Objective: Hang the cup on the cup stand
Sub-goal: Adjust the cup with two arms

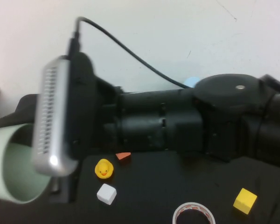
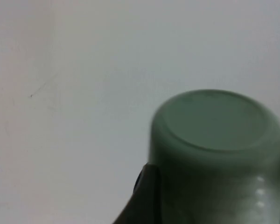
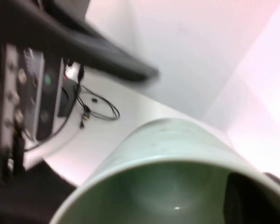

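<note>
The cup [image 1: 14,168] is pale mint-green and plain. It lies on its side in the air, left of the yellow duck [image 1: 104,169], with its open mouth toward the high camera.

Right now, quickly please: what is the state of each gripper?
Left gripper: at the base of the cup, state cannot be told.
Right gripper: at the cup's open mouth, state cannot be told.

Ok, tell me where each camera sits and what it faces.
High: raised on the robot's side, looking down at the dark table; the right arm crosses it to the cup.
Left wrist: on its arm, facing the cup's base; left gripper beside it.
Right wrist: on its arm, facing the cup's mouth; right gripper at its rim.
Shared: all three show the cup.
</note>
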